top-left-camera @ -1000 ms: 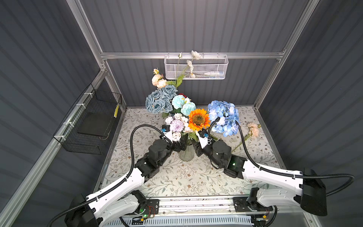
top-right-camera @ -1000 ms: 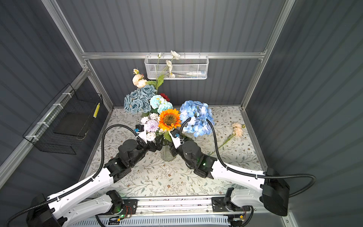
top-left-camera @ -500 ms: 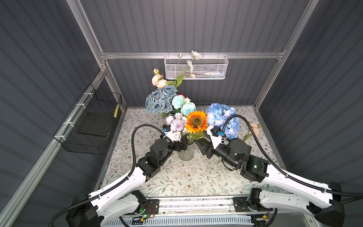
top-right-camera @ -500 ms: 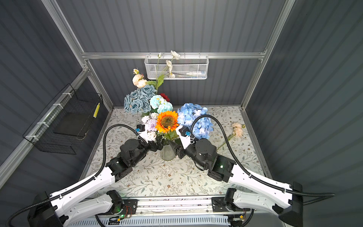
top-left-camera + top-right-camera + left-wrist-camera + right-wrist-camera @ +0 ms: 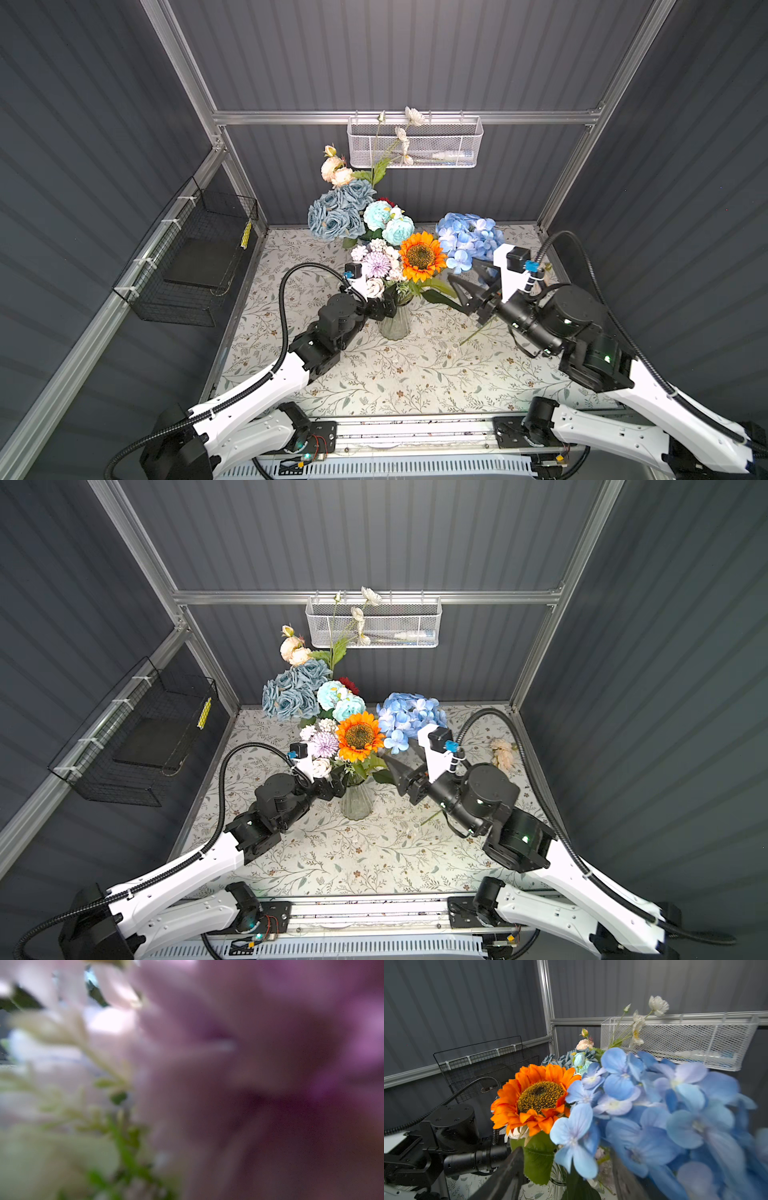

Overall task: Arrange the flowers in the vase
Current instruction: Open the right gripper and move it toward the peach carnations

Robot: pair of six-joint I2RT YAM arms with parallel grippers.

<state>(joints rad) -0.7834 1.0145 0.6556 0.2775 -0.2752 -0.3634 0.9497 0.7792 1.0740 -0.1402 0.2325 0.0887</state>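
On the floral-print bench [image 5: 415,374] the clear glass vase [image 5: 394,326] holds most of the artificial flowers [image 5: 336,216], your right pincer [image 5: 459,295] and left pincer [image 5: 386,305] both gape beside it, seemingly empty, so one placing looks finished; next, reach right for the blue hydrangea.

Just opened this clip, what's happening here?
The robot is arranging artificial flowers in a glass vase. The left gripper sits wide open at the vase's neck, under the blooms. The right gripper is open and empty, just right of the vase, beside the blue hydrangea. One peach flower lies on the tablecloth, far right, not yet placed.
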